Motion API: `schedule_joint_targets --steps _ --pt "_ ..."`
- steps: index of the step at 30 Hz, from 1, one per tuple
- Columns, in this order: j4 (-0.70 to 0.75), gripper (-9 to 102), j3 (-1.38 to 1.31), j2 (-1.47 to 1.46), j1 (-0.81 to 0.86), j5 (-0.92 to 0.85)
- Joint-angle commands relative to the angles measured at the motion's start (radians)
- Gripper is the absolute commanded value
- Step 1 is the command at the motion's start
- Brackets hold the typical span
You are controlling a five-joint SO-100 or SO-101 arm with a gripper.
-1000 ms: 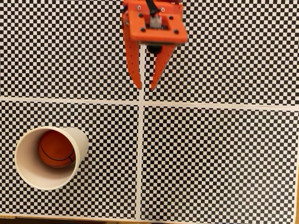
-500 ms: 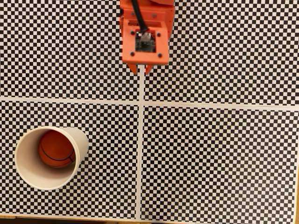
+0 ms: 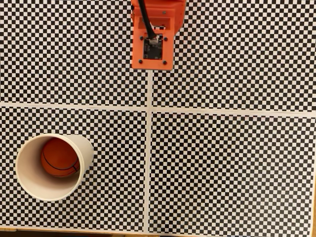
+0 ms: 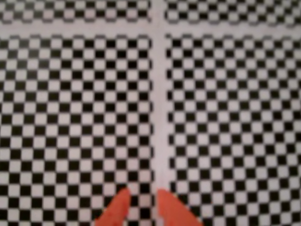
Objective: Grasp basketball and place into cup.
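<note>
In the fixed view the basketball [image 3: 59, 157], orange-red with thin black seams, lies inside the cream-white paper cup [image 3: 87, 148] at the lower left. The cup appears to stand upright, its round mouth facing the camera. At the top centre, far from the cup, is the arm's orange wrist housing [image 3: 152, 39], which covers the fingers from above. In the wrist view my gripper [image 4: 141, 195] pokes in from the bottom edge. Its two orange fingertips [image 4: 120, 207] stand slightly apart over the white seam line, and nothing is held between them.
The table is a black-and-white checkered sheet [image 3: 232, 168] crossed by white seam lines [image 3: 148, 163]. A wooden table edge [image 3: 74, 231] runs along the bottom of the fixed view.
The arm has drawn back toward the top edge. The fingers that stuck out below the housing a second ago are now tucked under it. Cup and ball have not moved.
</note>
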Motion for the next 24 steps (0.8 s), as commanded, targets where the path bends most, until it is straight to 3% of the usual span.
schedule_joint_targets --steps 1,24 --pt "0.02 0 0.035 0.0 -0.017 0.017" --pt "0.023 0 0.035 0.0 -0.049 0.028"
